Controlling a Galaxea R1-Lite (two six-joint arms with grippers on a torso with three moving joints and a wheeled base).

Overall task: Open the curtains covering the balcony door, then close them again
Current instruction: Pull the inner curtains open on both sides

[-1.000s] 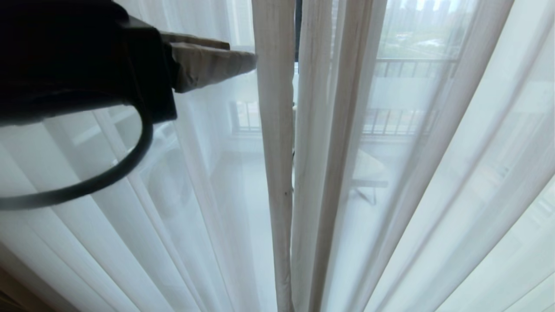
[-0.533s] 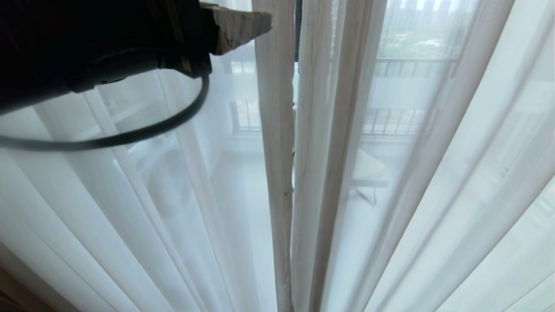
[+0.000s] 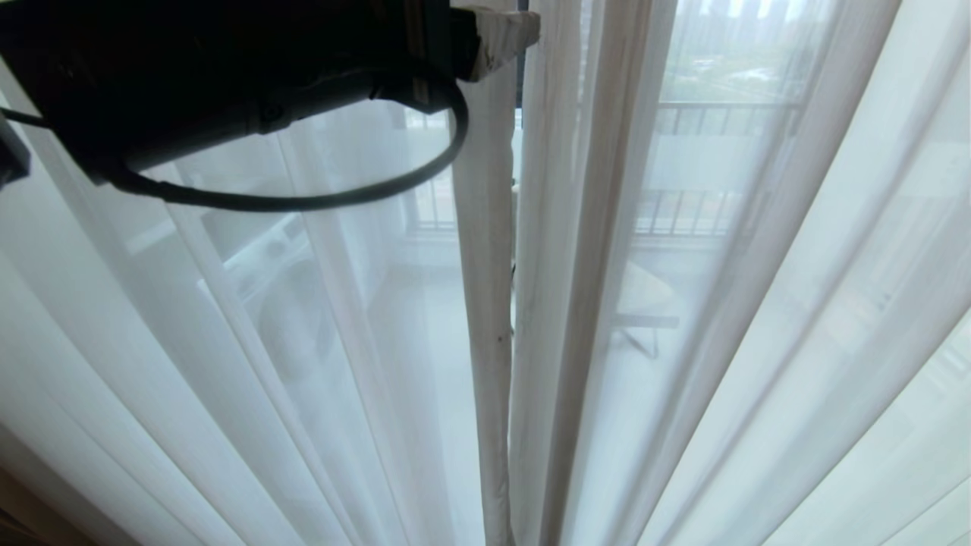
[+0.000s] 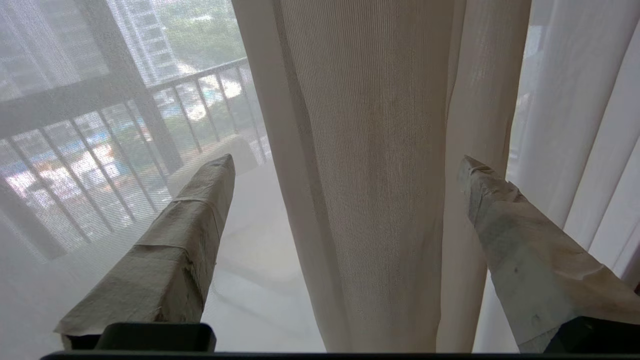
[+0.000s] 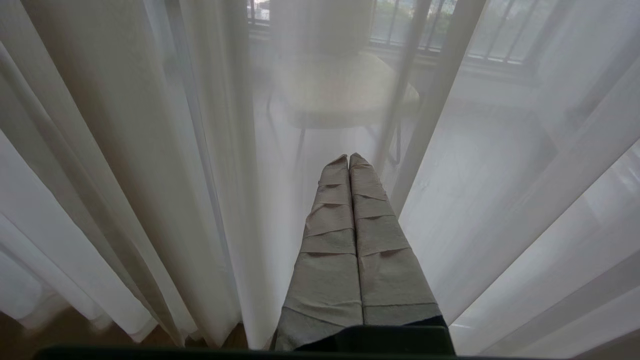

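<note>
**Left tool lined up on the centre hem, fold sitting right in the gap**

Head view: I'm looking at the curtains [image 3: 683, 303], sheer white panels hanging shut across the glass, with the two thicker hems meeting in the middle. The left tool [image 3: 501, 30] is sitting high up at the top edge, its taped tip overlapping the left panel's hem fold [image 3: 485, 265]. That fold is running straight up and down, so its long axis is vertical. The balcony railing [image 3: 721, 114] is showing faintly through the fabric; I can't pick out the door frame for sure.

Left wrist view: this is the bit that matters. The left tool [image 4: 345, 165] is standing wide open, one finger either side, and the hem fold [image 4: 370, 175] is hanging between them, not yet pinched. So I'm guessing the next thing is closing on it and dragging sideways.

Right wrist view: the right tool [image 5: 348, 159] is pressed fully closed, holding nothing, hanging low in front of the sheer fabric. A chair [image 5: 340, 90] is showing through. The left arm is clearly the nearer one.
</note>
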